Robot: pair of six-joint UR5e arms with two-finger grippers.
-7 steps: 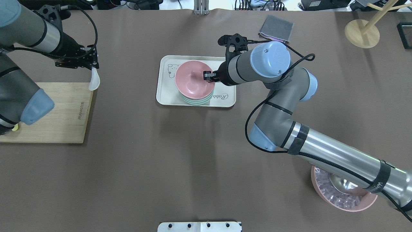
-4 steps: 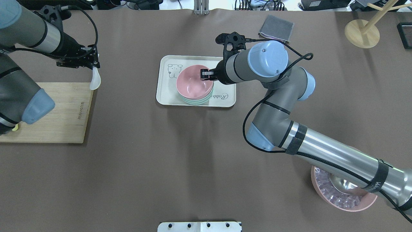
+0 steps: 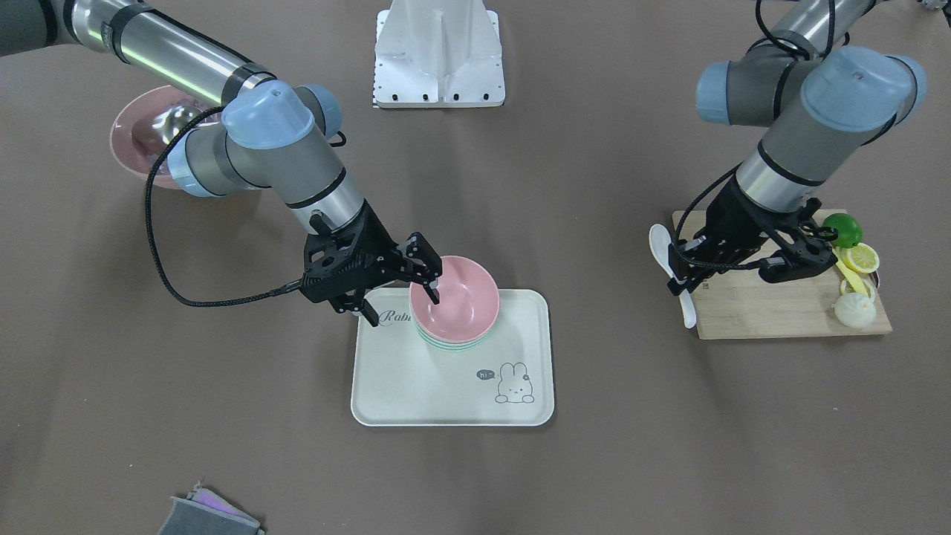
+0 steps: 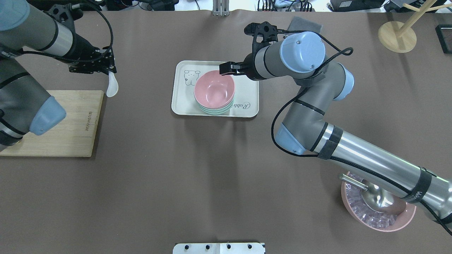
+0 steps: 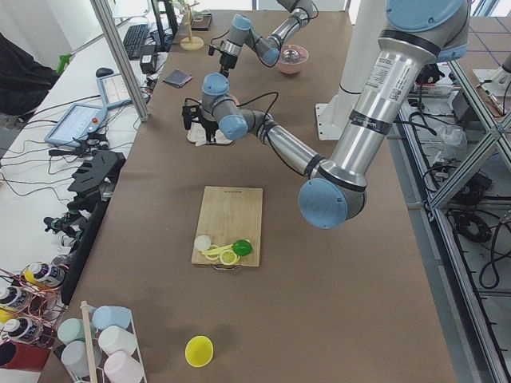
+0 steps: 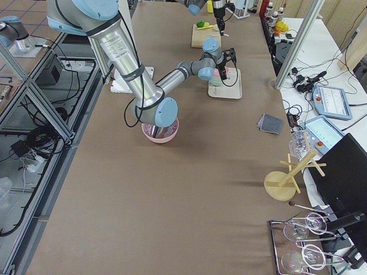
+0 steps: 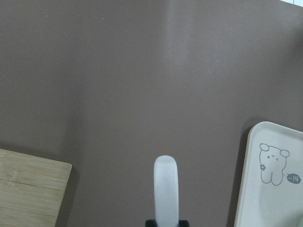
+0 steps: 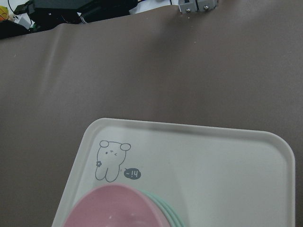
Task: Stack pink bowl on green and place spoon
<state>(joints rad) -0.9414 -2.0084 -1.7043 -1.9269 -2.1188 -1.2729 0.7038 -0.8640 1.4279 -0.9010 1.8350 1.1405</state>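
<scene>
Stacking is judged complete. The pink bowl (image 4: 214,90) sits nested on the green bowls (image 4: 216,111) on the tray (image 4: 247,106), near the middle of the counter's far edge. The right pincer (image 3: 403,310) stands wide open and empty by the bowl's rim; contact cannot be determined.

Step in hand: spoon placement. The left pincer (image 4: 107,69) is clamped on the white spoon (image 4: 112,87), toward the far-left corner. The next move calls for carrying it across to the pink bowl, which is empty, once the right arm is clear.

The pink dish (image 4: 406,217) at the near-right corner holds clear pieces and a metal scoop.
</scene>
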